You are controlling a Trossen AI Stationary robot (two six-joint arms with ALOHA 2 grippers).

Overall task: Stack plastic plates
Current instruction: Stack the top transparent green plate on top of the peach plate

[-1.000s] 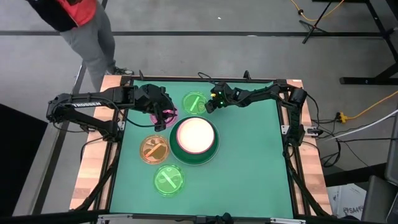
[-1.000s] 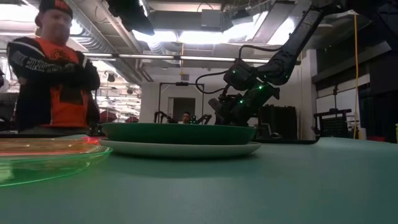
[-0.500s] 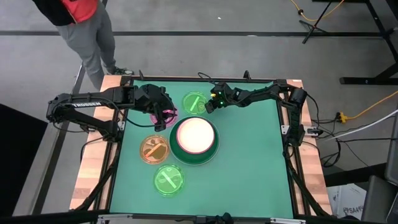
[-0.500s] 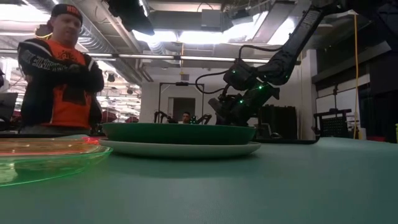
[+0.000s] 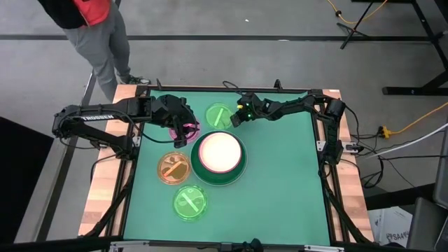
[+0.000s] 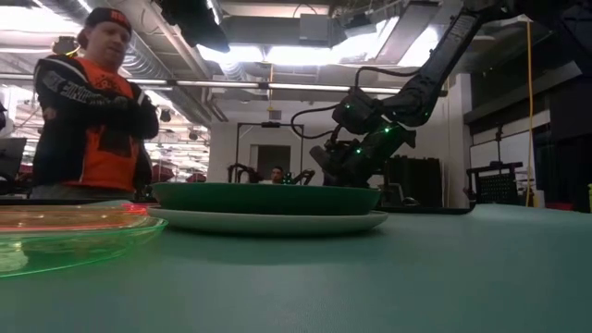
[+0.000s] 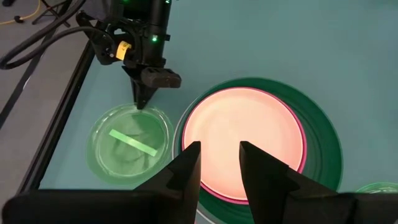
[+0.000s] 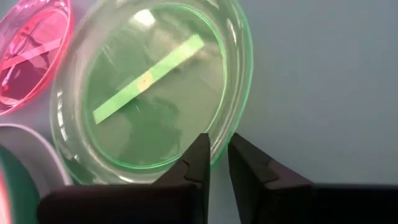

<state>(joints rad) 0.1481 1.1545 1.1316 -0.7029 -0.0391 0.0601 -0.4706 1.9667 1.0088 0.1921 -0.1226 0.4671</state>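
Note:
A stack of large plates (image 5: 219, 158) sits mid-table: a pale rim lowest, dark green above it, then a hot pink rim with cream on top. One lime green plate (image 5: 218, 114) lies flat beyond the stack, and my right gripper (image 5: 234, 120) is at its edge, pointing down. My left gripper (image 5: 183, 128) is open, left of the stack, over the translucent pink plate (image 5: 189, 131), which is largely hidden beneath it. The orange plate (image 5: 173, 168) and the second lime green plate (image 5: 190, 201) lie nearer. My right gripper pinches the far lime green plate by its rim (image 8: 219, 148), on the right-hand side, one finger (image 8: 200, 152) inside the plate and one outside. The fingers come steeply from above. The plate lies flat on the table.
The green mat's right half (image 5: 280, 182) is bare. A person (image 6: 88, 111) stands beyond the table's far left corner. The pink plate (image 8: 28, 50) lies close beside the lime green one held by my right gripper.
Neither arm nor any plate has moved. My right gripper has closed further, and the person beyond the far edge has shifted slightly.

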